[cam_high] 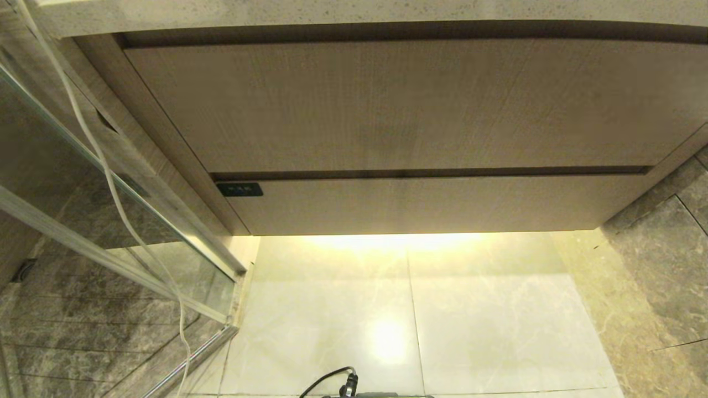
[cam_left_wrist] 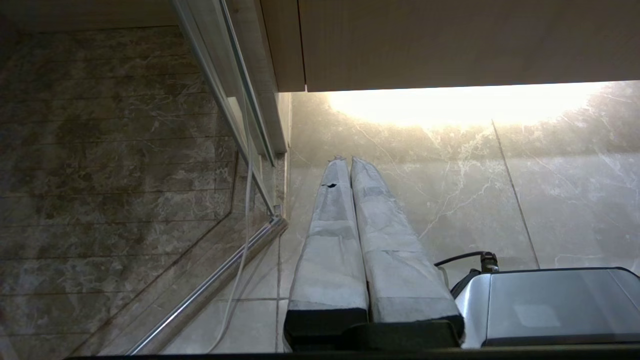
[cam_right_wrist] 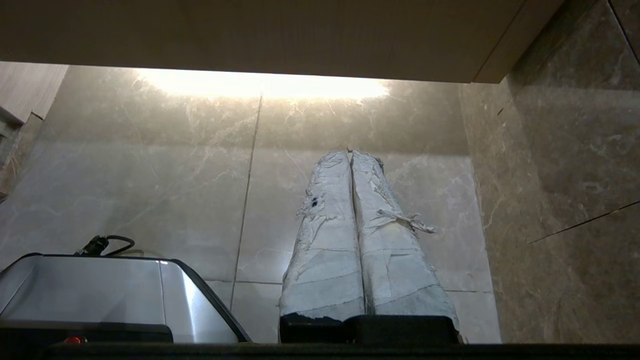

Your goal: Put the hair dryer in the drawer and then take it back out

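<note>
below the stone countertop point(cam_high: 354, 14), the drawer point(cam_high: 431, 204) with its small black label point(cam_high: 239, 189) sits fully shut under the taller unlabelled wood-grain panel point(cam_high: 409, 105), and a warm light glows on the pale floor tiles point(cam_high: 409, 309) beneath it. the hair dryer cannot be seen in any view; only a thin white cord point(cam_high: 105, 166) hangs down along the glass shower partition point(cam_high: 110, 221) on the left, and what it belongs to cannot be told.

the left gripper point(cam_left_wrist: 345, 161) hangs low over the tiles, its taped fingers point(cam_left_wrist: 330, 235) pressed together and holding nothing. the right gripper point(cam_right_wrist: 350, 152) is the same, closed and empty, its tape frayed, near the dark marble wall point(cam_right_wrist: 565, 175). the robot's silver base point(cam_right_wrist: 100, 295) shows beside each.

judging from its kind, the dryer should be light, rigid plastic with a smooth, somewhat slippery shell, so the straight handle looks the best place to pinch, close to the barrel so the heavier end does not swing. a loose cord could snag on the drawer front. the drawer itself shows no handle, so the gap along its top edge seems the likely hold for pulling it out.
</note>
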{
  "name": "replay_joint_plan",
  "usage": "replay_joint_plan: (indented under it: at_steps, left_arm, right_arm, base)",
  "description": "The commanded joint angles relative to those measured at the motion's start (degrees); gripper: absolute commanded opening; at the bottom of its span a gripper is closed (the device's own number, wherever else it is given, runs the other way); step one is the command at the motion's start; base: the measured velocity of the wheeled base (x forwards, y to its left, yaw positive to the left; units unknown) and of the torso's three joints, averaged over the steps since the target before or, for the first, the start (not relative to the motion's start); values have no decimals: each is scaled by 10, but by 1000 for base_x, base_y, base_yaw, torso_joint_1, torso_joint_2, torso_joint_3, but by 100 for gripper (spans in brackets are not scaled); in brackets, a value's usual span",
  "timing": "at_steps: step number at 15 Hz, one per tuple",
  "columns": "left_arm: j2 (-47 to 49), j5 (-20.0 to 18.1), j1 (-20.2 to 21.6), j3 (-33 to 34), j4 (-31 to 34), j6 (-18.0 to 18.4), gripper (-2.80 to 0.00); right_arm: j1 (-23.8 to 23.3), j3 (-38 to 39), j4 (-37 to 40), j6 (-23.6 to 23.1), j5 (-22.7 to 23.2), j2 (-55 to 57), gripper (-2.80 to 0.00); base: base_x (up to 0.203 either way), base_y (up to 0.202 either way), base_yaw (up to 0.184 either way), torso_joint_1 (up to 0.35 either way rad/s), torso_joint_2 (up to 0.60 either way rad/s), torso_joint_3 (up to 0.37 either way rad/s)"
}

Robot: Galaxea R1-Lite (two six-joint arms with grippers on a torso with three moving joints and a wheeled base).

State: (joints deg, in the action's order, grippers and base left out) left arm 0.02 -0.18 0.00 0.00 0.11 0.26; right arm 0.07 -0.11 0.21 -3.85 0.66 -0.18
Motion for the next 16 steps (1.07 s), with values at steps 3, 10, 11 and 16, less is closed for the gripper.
replay_joint_plan:
  at_steps: [3, 10, 11, 16]
  left_arm:
    - [0, 0, 0, 0, 0, 0, -280]
    - [1, 0, 0, 1, 0, 0, -280]
    - [1, 0, 0, 1, 1, 0, -280]
    - [1, 0, 0, 1, 0, 0, -280]
  right_arm:
    - [0, 2, 2, 7, -1, 1, -280]
    - [0, 1, 0, -1, 4, 1, -280]
    - [0, 1, 2, 0, 3, 1, -280]
    - [-1, 2, 1, 19, -1, 1, -280]
  base:
    - [0, 0, 0, 0, 0, 0]
    - [0, 0, 0, 0, 0, 0]
    - [0, 0, 0, 0, 0, 0]
    - [0, 0, 0, 0, 0, 0]
